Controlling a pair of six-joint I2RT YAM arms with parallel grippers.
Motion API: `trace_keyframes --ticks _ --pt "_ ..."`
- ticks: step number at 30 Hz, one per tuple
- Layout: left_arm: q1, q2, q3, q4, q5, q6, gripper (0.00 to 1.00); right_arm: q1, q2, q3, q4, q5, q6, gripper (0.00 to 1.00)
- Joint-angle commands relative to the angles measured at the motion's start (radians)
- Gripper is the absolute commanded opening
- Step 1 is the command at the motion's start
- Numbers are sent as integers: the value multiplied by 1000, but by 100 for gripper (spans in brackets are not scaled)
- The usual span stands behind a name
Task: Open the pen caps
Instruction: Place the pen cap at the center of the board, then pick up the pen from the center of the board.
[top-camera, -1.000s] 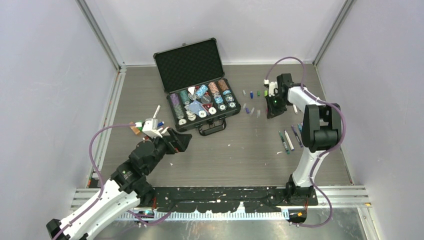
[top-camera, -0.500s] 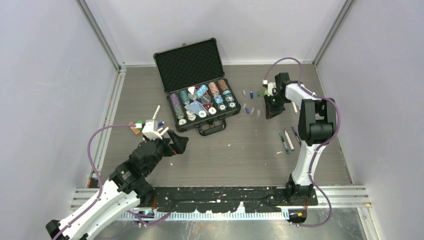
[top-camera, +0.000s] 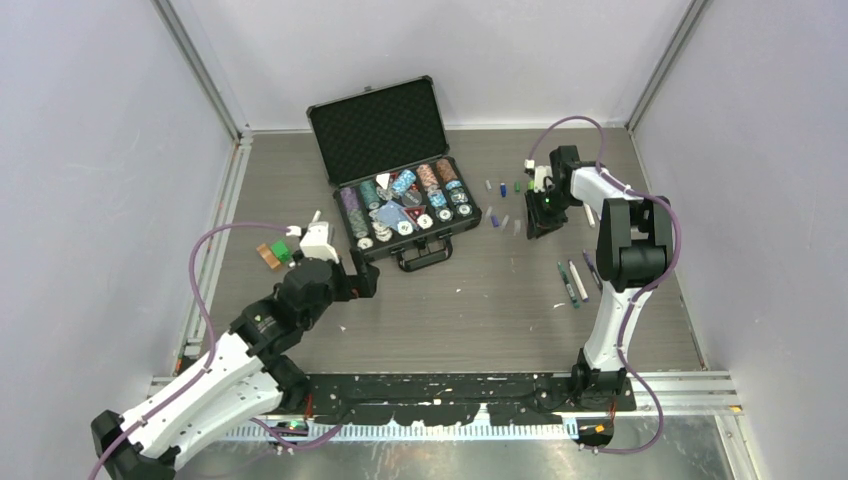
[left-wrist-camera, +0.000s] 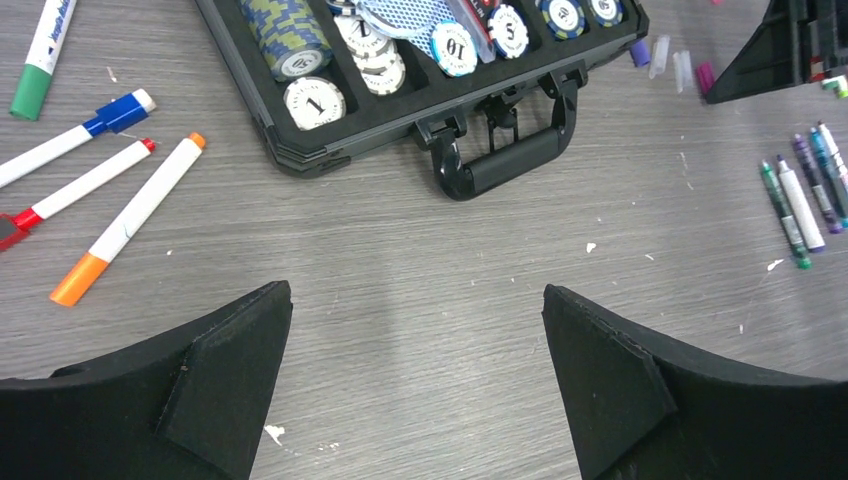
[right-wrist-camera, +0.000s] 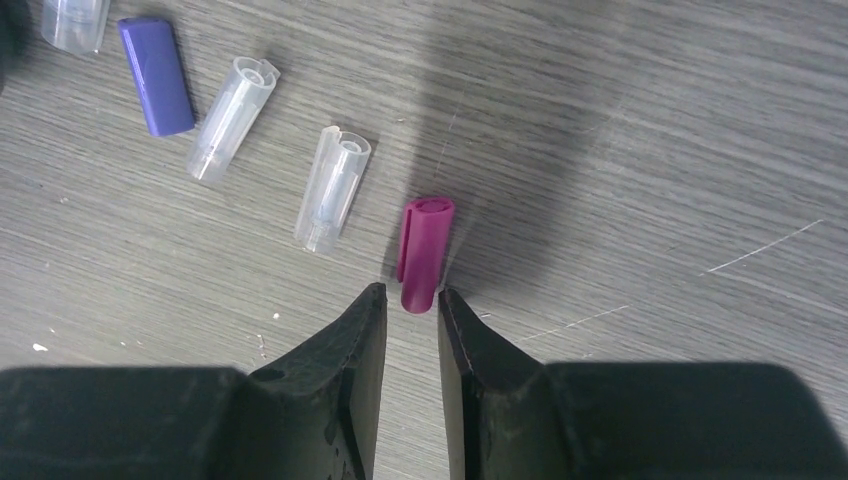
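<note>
At lower centre of the right wrist view, the right gripper is standing narrowly parted, the magenta pen cap lying on the table, its end at the jaw mouth, seemingly loose rather than pinched. The left gripper is hanging fully released, grasping nothing, pens lying at its view's upper left.

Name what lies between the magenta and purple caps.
One clear cap and a second clear cap lie between the purple cap and magenta cap, in the right wrist view.
</note>
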Motion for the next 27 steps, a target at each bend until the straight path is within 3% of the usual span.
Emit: trace_keyframes --ticks 1,7,12,15,20,27 --pt "6 47 64 -14 -13 48 100 -5 -67 15 14 -27 16 31" --pt "72 125 165 -137 32 113 100 -5 -179 -5 15 -38 10 32" --pt "292 240 281 -245 280 179 99 -5 -274 -11 -23 -85 6 32" --pt "369 335 350 -308 354 243 97 -4 -346 -30 -68 -138 -17 32" --pt "384 480 490 -455 278 399 96 -6 -516 -127 -113 -271 -46 33" --pt "393 604 517 -466 165 559 94 -30 -689 -288 -4 -476 -52 37"
